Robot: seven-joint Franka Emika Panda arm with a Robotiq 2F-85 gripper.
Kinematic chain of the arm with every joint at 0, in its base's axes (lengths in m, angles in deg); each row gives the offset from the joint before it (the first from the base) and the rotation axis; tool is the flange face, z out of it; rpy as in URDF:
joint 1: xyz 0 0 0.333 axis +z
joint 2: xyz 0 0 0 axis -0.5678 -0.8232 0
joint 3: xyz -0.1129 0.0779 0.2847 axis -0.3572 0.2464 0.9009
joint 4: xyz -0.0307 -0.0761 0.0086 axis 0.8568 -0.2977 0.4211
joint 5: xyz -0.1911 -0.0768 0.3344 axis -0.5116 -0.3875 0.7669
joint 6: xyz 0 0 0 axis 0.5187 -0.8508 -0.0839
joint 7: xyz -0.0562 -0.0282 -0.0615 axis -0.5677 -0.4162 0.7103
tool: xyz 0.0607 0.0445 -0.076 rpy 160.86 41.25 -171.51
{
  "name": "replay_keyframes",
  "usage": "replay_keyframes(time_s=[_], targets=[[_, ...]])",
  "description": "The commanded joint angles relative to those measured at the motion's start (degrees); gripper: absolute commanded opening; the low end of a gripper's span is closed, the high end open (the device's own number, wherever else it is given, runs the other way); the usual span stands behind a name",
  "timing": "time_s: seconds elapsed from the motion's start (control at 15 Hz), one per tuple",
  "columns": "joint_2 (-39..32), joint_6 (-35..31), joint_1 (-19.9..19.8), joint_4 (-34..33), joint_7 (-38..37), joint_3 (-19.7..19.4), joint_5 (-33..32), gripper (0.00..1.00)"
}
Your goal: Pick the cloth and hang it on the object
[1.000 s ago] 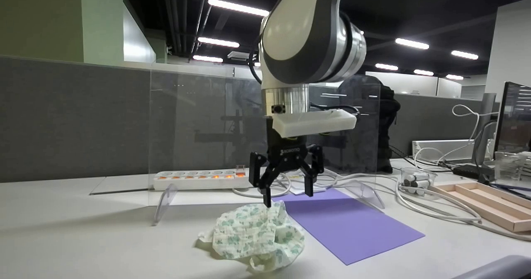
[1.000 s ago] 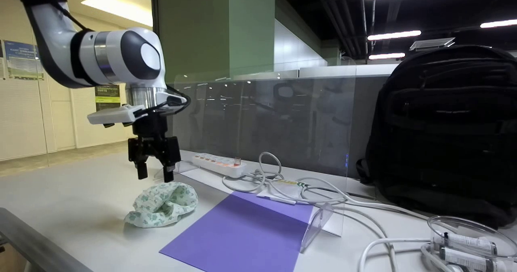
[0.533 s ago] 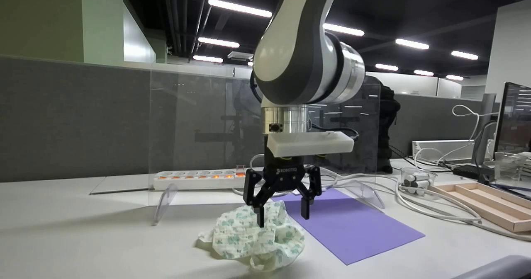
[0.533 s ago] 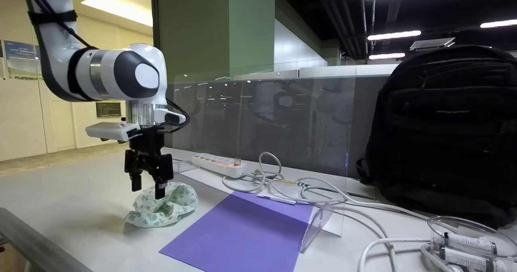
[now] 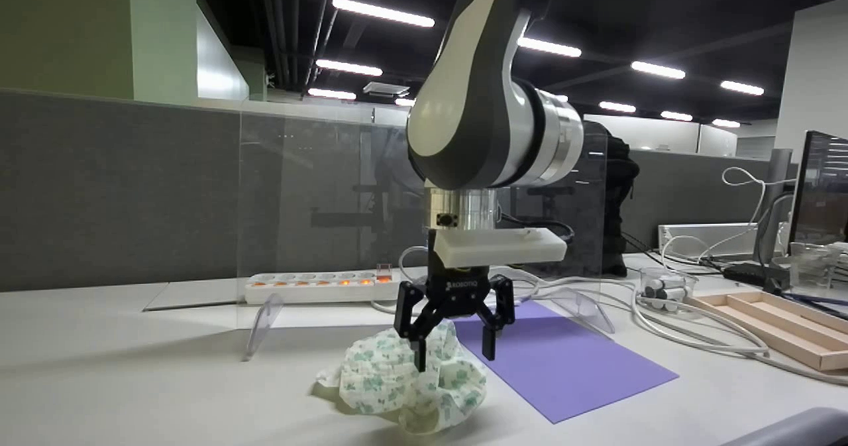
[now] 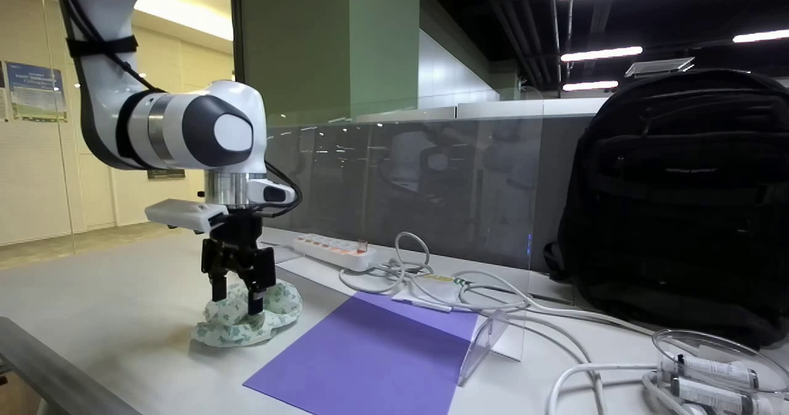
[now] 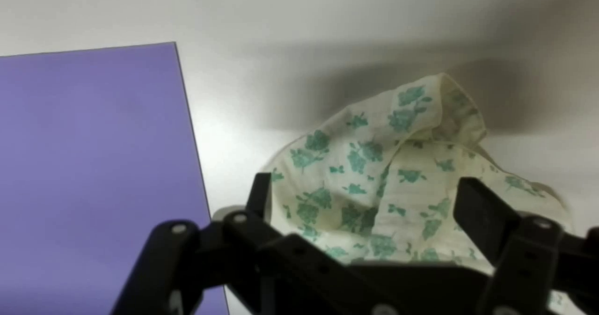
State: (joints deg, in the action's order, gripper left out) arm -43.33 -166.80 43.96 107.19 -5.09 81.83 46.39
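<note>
The cloth [image 5: 377,380], white with green leaf prints, lies crumpled on the white table. It also shows in an exterior view [image 6: 234,336] and in the wrist view [image 7: 360,160]. My gripper [image 5: 454,361] points straight down with its jaws wide apart and nothing held. In an exterior view the gripper [image 6: 237,303] is low over the cloth. In the wrist view the cloth spreads between and below the gripper's [image 7: 365,184] fingers. I cannot tell if the fingertips touch it. A clear upright panel [image 5: 318,201] stands behind the cloth; it also shows in an exterior view [image 6: 400,180].
A purple sheet [image 5: 563,373] lies beside the cloth. A white power strip [image 5: 318,291] and loose cables [image 6: 407,267] are around and behind the panel. A wooden tray [image 5: 775,327], a clear bowl [image 6: 721,359] with cylinders and a black backpack [image 6: 678,205] are farther away.
My gripper has come down to the cloth, then shifted slightly to the right in both exterior views. Its jaws have stayed apart. The cloth has barely changed.
</note>
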Motion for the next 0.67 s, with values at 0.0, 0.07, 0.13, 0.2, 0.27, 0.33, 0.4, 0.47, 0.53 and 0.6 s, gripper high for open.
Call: replay_keyframes(time_s=[0.0, 0.07, 0.13, 0.2, 0.27, 0.33, 0.4, 0.47, 0.53, 0.6], targets=[[-1.83, -1.63, 2.69, -1.64, 0.07, -1.74, -0.19, 1.0], [-2.16, -2.01, 2.75, -1.88, 0.56, -1.39, 0.46, 0.75], [-2.38, -2.42, 3.3, -2.05, 0.6, -1.65, 0.27, 0.73], [-2.65, -2.63, 3.54, -2.25, 0.8, -1.62, 0.41, 0.67], [-2.87, -2.9, 4.04, -2.4, 0.73, -1.91, 0.22, 0.6], [-3.02, -3.24, 4.5, -2.46, 0.67, -2.19, 0.03, 0.51], [-3.19, -3.46, 4.75, -2.56, 0.78, -2.31, 0.08, 0.45], [-3.31, -3.62, 5.13, -2.62, 0.7, -2.63, -0.06, 0.39], [-3.4, -3.87, 5.35, -2.66, 0.77, -2.79, -0.06, 0.31], [-3.53, -4.1, 5.6, -2.71, 0.74, -3.1, -0.07, 0.25]])
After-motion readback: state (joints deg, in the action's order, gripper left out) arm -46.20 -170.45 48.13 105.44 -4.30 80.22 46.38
